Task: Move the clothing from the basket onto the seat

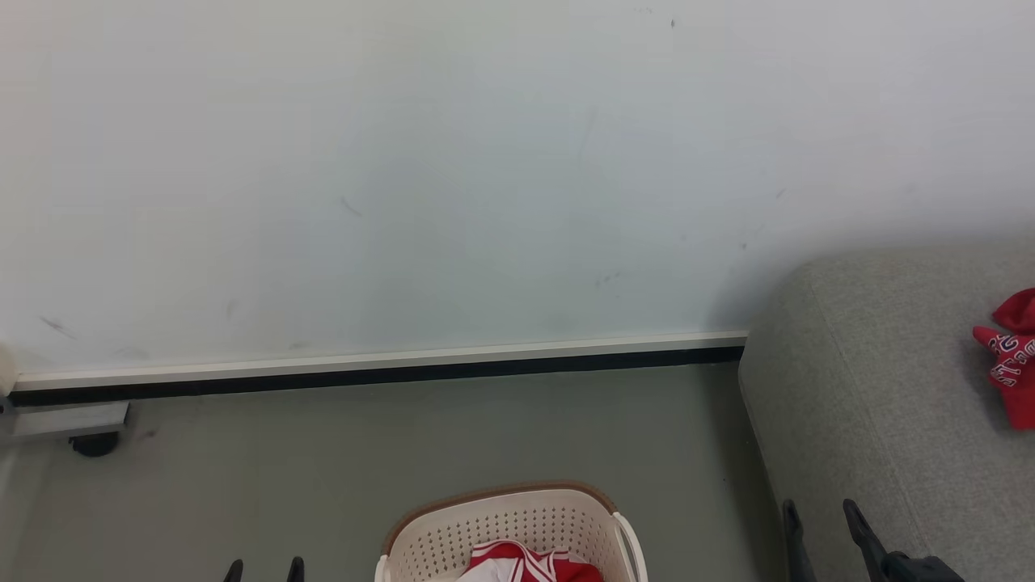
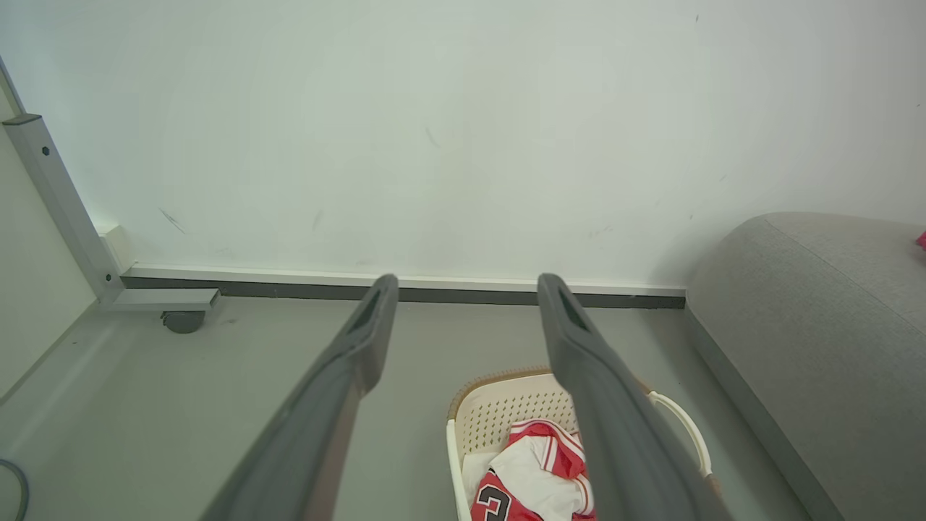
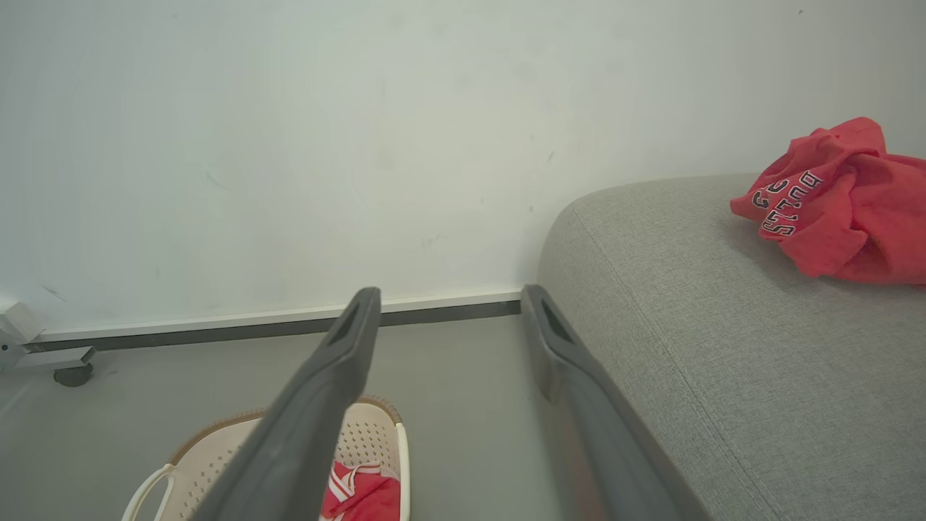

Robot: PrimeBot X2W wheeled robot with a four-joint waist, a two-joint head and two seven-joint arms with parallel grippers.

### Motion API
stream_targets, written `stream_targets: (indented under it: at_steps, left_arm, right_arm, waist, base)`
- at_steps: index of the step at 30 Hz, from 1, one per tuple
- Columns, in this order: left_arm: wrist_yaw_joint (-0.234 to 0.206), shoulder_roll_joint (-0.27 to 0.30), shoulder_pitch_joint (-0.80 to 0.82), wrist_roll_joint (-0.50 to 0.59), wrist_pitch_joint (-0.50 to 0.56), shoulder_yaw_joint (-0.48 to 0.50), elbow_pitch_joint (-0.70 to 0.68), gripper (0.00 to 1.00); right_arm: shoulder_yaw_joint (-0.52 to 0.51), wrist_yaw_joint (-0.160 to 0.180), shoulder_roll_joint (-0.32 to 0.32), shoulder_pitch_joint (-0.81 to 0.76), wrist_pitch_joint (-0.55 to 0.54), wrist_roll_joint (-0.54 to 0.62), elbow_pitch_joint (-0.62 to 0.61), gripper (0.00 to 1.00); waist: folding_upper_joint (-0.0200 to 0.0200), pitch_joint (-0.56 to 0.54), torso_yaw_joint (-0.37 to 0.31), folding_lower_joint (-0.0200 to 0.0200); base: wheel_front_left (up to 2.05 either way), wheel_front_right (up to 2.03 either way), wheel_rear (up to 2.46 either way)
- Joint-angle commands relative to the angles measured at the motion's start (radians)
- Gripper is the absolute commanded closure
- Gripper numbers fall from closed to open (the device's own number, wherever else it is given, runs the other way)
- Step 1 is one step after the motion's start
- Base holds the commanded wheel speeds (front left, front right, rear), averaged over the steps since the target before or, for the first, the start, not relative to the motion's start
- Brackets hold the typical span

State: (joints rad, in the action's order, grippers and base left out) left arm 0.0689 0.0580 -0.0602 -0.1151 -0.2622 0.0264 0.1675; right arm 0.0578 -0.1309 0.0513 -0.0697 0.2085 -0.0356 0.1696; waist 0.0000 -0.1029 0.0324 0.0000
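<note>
progress: partway | done: red top (image 3: 839, 202) lies on seat (image 3: 687, 325) | to do: jersey (image 2: 535, 470) in basket (image 2: 492, 412) | left gripper (image 2: 469, 282): spread, empty, near basket | right gripper (image 3: 448, 293): spread, empty, by seat edge
</note>
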Motion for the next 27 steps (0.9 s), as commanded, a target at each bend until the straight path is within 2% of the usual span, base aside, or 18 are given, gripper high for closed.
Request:
stream_targets:
  at_steps: [1, 20, 27]
  left_arm:
    - [0.004, 0.0, -0.012, 0.003, -0.004, 0.007, 0.006, 0.0]
    - [0.036, -0.006, 0.0, 0.006, -0.004, 0.029, 0.017, 0.0]
    - [0.042, -0.007, 0.021, 0.037, -0.004, 0.007, 0.036, 0.0]
  right_arm:
    - [0.004, 0.0, -0.001, -0.002, 0.005, -0.004, 0.0, 0.0]
    - [0.018, 0.0, -0.002, 0.015, 0.008, -0.022, -0.006, 0.0]
    - [0.039, 0.0, -0.001, 0.027, 0.007, -0.027, -0.015, 0.0]
  waist:
    - [0.0, -0.001, 0.001, 0.0]
    - [0.0, 0.005, -0.007, 0.0]
    - [0.0, 0.031, -0.023, 0.0]
  base:
    - [0.0, 0.0, 0.0]
    - [0.0, 0.0, 0.0]
    - [0.0, 0.0, 0.0]
